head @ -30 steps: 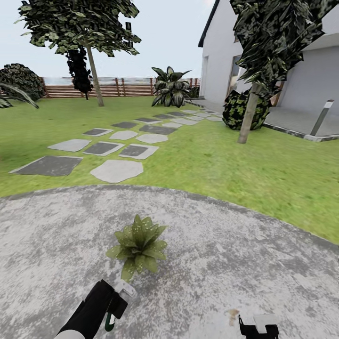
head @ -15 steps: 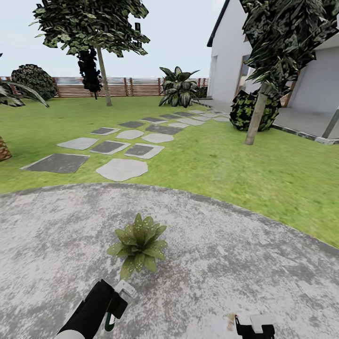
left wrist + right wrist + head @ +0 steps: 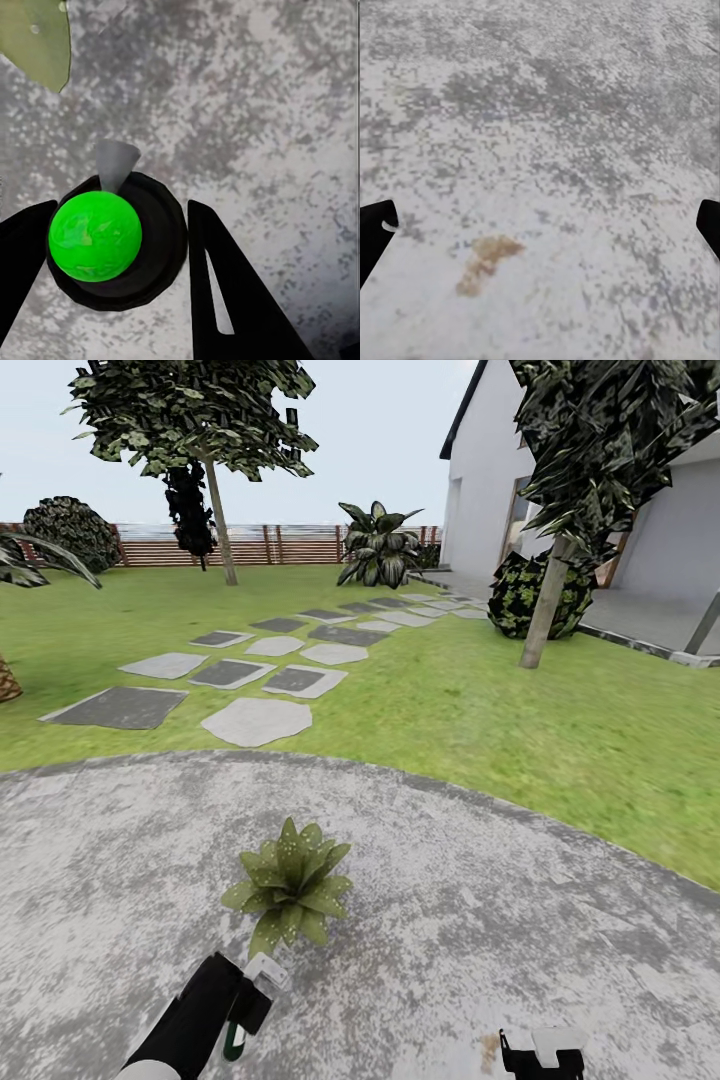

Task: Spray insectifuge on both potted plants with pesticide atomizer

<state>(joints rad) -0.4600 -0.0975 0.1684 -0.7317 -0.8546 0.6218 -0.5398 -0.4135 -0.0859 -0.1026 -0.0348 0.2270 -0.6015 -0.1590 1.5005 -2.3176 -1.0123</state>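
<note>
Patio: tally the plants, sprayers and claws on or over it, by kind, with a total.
Potted plant: 1
Sprayer: 1
Claws: 2, left claw and right claw
Total: 4

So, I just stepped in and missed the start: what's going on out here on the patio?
A two-armed robot stands on the round grey patio in a garden. Its left gripper holds the pesticide atomizer, jaws shut on it, with its grey nozzle aimed toward a potted plant just ahead. The right gripper hangs open and empty over bare paving with a brownish stain. No spray is visible.
</note>
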